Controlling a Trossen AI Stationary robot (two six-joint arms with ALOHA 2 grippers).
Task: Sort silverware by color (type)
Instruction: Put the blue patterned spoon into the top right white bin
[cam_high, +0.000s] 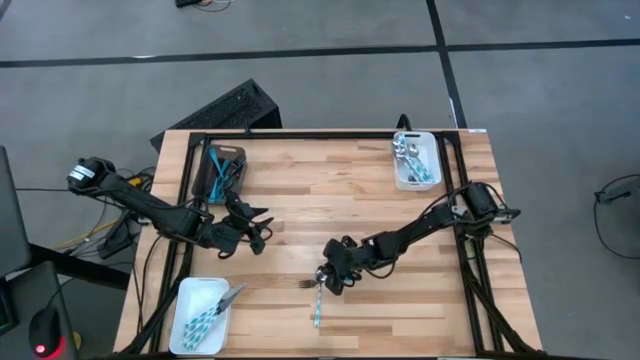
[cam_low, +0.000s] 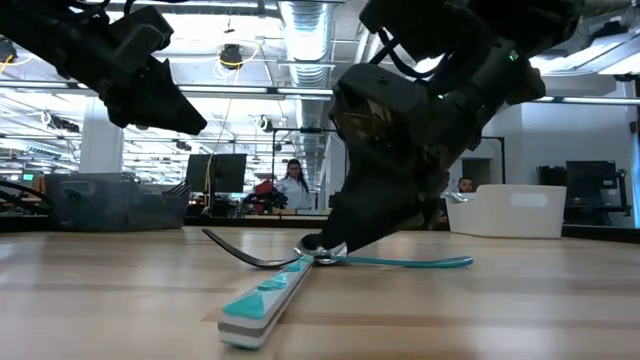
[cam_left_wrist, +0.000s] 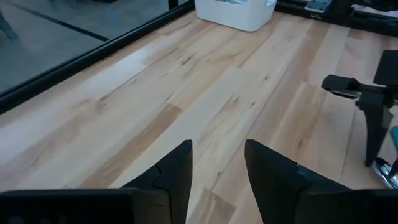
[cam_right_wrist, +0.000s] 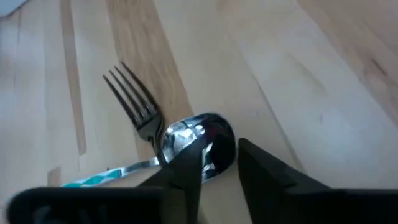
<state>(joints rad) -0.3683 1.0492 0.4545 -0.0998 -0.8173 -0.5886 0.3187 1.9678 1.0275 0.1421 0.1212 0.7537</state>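
Observation:
A spoon (cam_right_wrist: 205, 134) and a fork (cam_right_wrist: 134, 99) lie crossed on the wooden table near its front middle. Both have metal heads and teal handles. The spoon's handle (cam_high: 317, 310) points toward the near edge. The fork's tines (cam_low: 235, 248) point toward the table's left, and its handle (cam_low: 420, 262) runs right under the arm. My right gripper (cam_high: 325, 278) is down on the crossing, its fingers closed in on the spoon's bowl. My left gripper (cam_high: 255, 228) hovers open over bare wood at the left, holding nothing. My right gripper has the spoon's bowl (cam_right_wrist: 214, 146) between its two fingers, one finger (cam_right_wrist: 186, 165) over the bowl's side next to the fork's neck, the other (cam_right_wrist: 261, 168) at its opposite rim. It comes slanting down from the far right. The spoon lies flat on the table, under the fork.
A white tray (cam_high: 190, 300) holding teal-handled pieces stands at the near left. Another white tray (cam_high: 400, 175) with silverware is at the far right, and a dark grey tray (cam_high: 230, 150) at the far left. Bare wood lies between the arms. People stand in the room behind.

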